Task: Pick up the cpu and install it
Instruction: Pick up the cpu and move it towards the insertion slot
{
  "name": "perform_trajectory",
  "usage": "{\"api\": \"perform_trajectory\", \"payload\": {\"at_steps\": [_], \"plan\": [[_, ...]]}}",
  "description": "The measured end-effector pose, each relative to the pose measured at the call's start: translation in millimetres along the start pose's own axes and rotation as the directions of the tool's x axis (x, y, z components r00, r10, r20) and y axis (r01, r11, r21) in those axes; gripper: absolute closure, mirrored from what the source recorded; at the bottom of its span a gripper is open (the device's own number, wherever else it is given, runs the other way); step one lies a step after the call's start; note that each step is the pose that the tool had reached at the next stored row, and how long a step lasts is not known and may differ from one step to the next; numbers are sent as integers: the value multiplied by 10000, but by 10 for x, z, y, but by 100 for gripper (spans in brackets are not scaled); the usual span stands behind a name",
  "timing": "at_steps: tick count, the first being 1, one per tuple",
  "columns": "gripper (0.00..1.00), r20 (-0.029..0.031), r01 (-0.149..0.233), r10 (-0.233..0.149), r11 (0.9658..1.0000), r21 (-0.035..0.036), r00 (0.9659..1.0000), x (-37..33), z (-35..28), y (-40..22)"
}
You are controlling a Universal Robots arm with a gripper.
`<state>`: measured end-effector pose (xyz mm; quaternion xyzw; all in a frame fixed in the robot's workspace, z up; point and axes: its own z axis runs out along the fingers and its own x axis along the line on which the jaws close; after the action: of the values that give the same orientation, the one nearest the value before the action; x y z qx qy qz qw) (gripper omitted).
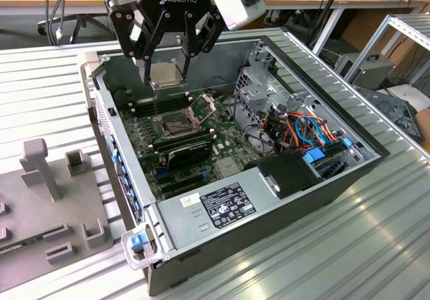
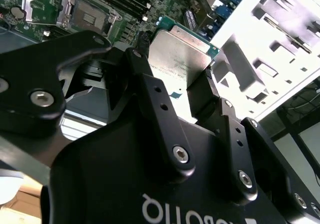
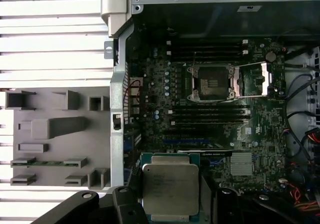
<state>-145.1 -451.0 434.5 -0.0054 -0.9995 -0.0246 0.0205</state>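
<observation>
Clamped tight in the claw (image 1: 166,68): the cpu (image 1: 166,76), pinched at two of its edges by black fingers (image 2: 150,88). Held up in the air, silver face up, inside the open computer case (image 1: 295,209) and not touching the board. Down below, on the green motherboard (image 1: 222,154), the dark socket (image 1: 176,120) with its metal frame flipped open. Off to the exterior view's left, outside the case, a grey tray (image 1: 54,213) with slots and blocks. Under it all, a ribbed metal table (image 1: 376,246).
</observation>
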Motion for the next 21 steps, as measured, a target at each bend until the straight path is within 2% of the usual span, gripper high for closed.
{"api": "perform_trajectory", "payload": {"at_steps": [6,11,21], "plan": [[45,0,-1,1,10000,0,10000,-61,12,0],[45,0,-1,1,10000,0,10000,-139,28,0],[45,0,0,0,10000,0,10000,-234,49,0]]}}
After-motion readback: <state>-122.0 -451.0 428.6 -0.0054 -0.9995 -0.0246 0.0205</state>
